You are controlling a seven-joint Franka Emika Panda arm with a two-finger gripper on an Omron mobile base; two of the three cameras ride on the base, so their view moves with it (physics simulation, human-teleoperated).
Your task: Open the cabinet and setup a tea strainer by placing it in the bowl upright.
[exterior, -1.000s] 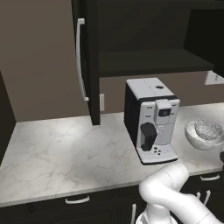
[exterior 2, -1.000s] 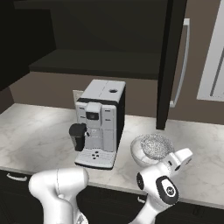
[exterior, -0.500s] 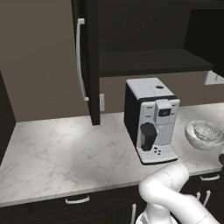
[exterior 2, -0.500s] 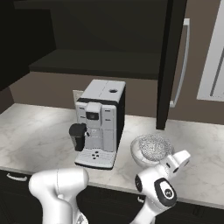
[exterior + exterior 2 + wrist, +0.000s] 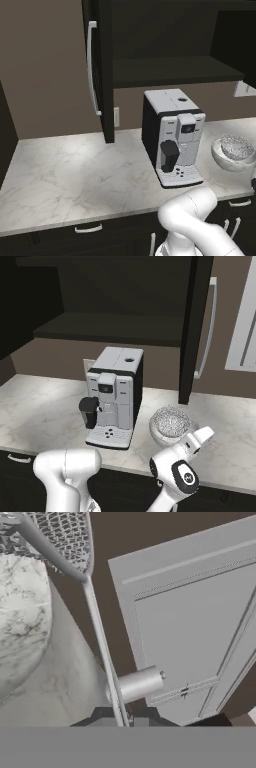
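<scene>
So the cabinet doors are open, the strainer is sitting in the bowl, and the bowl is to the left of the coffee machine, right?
Not quite. In the left base view the bowl stands to the right of the coffee machine, not the left. The rest holds: the cabinet doors are open and the tea strainer sits in the bowl.

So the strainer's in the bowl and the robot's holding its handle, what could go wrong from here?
1. The end effector grips only the far end of the tea strainer handle; on release, the long handle might tip the basket out of upright.
2. The bowl sits around the middle of the counter's depth, but a nudge while pulling away could still push it toward the drop.
3. The cabinet door hangs open above, so a rising arm might clip it.
</scene>
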